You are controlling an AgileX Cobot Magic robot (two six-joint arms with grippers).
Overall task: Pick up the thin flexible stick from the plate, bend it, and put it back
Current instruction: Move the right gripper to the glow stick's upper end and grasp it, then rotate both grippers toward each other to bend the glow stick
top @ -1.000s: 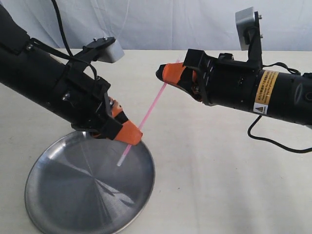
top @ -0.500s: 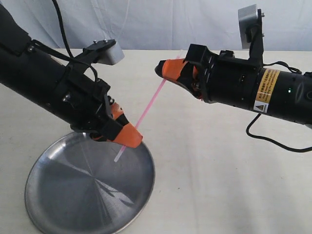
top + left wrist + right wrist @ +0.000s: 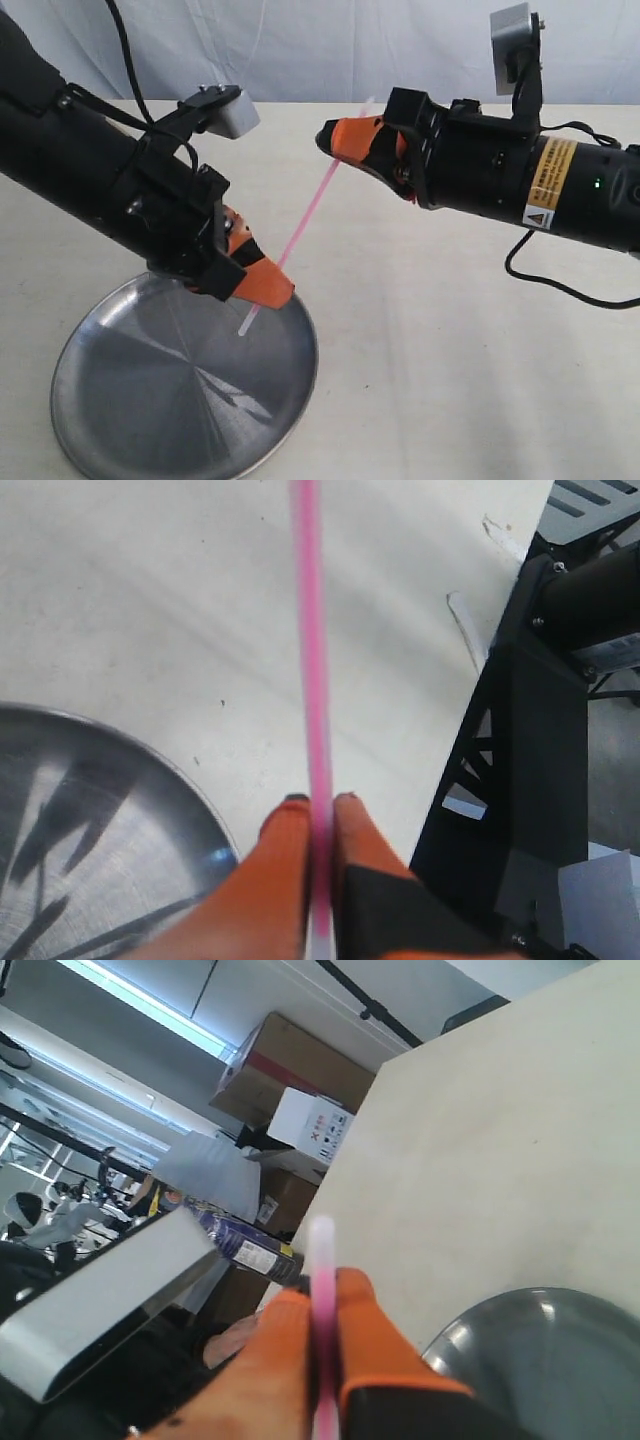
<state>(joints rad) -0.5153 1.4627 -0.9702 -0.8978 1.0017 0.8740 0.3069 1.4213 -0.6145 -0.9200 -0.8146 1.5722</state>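
Observation:
The thin pink stick (image 3: 305, 218) hangs in the air between both grippers, straight, slanting from lower left to upper right. My left gripper (image 3: 272, 284) is shut on its lower part, well above the steel plate (image 3: 130, 400); the stick's pale tip pokes out below the orange fingers. My right gripper (image 3: 335, 140) is shut on the stick's upper end. In the left wrist view the stick (image 3: 312, 660) runs out from between the closed gripper (image 3: 320, 802), with the plate's rim (image 3: 190, 805) beside it. In the right wrist view the stick (image 3: 323, 1260) sits clamped in the gripper (image 3: 322, 1288), and the plate (image 3: 540, 1360) shows below.
The plate rests on a pale tabletop (image 3: 430, 330). A black cable (image 3: 540, 280) from the right arm trails over the table on the right. A white backdrop (image 3: 330, 45) stands behind the table's far edge.
The left arm has shifted slightly, carrying the stick's lower end a little down and right. The right gripper has risen a touch. The stick stays straight.

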